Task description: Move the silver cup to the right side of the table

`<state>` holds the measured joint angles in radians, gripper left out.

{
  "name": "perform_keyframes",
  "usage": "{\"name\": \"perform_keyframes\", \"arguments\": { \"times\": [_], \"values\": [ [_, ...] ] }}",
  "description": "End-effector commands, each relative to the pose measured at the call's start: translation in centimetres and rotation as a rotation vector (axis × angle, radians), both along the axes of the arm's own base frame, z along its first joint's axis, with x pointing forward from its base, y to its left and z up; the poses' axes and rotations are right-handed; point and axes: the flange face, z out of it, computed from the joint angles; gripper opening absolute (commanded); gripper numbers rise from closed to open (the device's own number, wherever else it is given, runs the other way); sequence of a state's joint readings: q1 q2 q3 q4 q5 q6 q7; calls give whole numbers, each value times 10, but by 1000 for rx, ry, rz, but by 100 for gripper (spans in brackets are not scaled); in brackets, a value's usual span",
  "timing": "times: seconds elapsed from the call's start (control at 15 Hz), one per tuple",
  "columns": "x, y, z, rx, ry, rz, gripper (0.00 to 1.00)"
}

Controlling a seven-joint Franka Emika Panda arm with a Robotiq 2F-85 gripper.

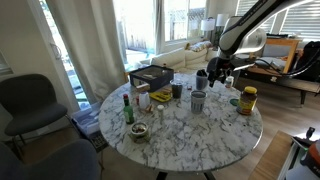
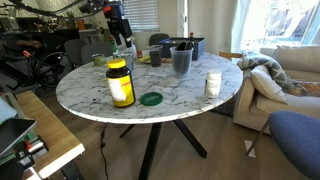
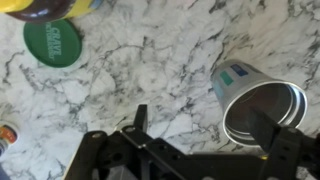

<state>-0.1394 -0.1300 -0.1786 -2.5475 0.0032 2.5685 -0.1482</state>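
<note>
Task at its opening stage: nothing is grasped yet. The gripper (image 3: 204,120) is held spread above the table (image 3: 150,70), jaws wide, nothing between them. The silver cup (image 3: 257,102) is seen standing on the marble at the side of the wrist view, overlapped by one finger (image 3: 268,132) rather than centred in the gap. In an exterior view the silver cup (image 1: 198,101) is found upright on the tabletop, close below the gripper (image 1: 214,80). Left to do, by judgement: centring, closing, lifting, carrying to the right side, setting down.

Materials:
- **Silver cup:** dull grey metal, plain cylinder, thin rim, dark hollow, a blue-green label on its wall.
- **Tabletop:** round, white, grey-veined, polished.
- **Also noted:** a flat round green lid (image 3: 52,42), lying near a yellow-lidded jar (image 1: 247,99).
</note>
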Motion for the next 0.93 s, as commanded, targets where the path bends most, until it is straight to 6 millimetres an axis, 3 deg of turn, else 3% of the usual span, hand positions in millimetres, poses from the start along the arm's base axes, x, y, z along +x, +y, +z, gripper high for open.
{"name": "perform_keyframes", "arguments": {
  "times": [0.0,0.2,0.53,0.6,0.8,0.87],
  "values": [
    [1,-2,-5,9,9,2,100],
    [3,0,-2,4,3,5,100],
    [28,2,-15,99,-150,-106,98],
    [32,4,-17,117,-171,-108,76],
    [42,9,-29,178,-155,-114,69],
    [43,7,-35,199,-138,-122,53]
  ]
}}
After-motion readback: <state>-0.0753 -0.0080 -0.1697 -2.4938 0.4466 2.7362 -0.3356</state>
